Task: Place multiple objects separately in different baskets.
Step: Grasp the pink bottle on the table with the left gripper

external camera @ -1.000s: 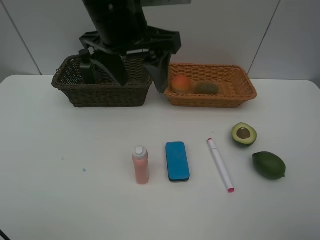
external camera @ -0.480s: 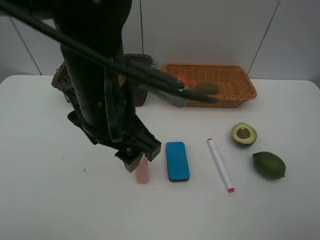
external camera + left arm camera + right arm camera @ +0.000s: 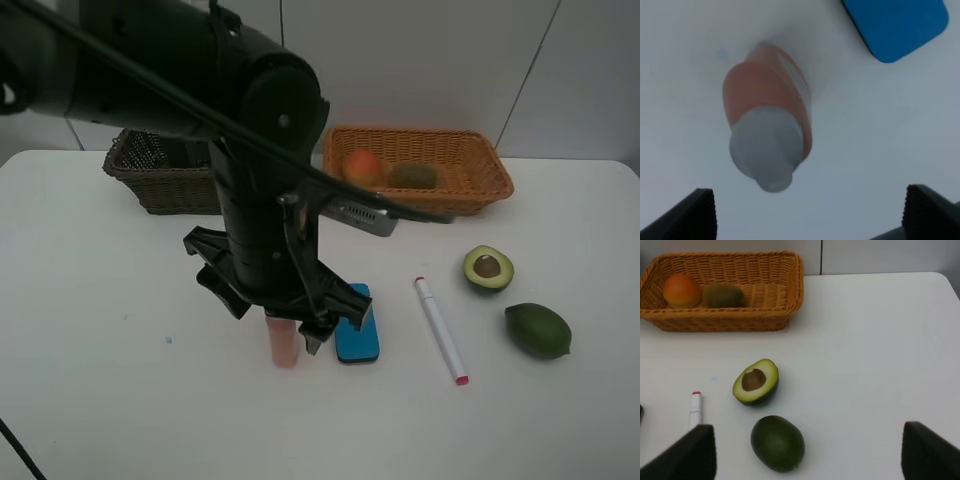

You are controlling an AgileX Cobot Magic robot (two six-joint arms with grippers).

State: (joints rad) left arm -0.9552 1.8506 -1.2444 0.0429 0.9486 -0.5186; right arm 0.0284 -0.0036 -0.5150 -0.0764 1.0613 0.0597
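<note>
Centering matters: left pincer, jaws apart, hovers over the upright small pink bottle; descend straight, straddle its body, then close gently.

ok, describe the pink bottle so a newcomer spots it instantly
On the white table, small items lie in a row. The pink bottle is at its left end, in front of the dark basket, next to the blue eraser, under the left gripper. It alone stands upright, white-capped.

Upright small pink bottle beneath spread fingers, blue eraser nearby
</note>
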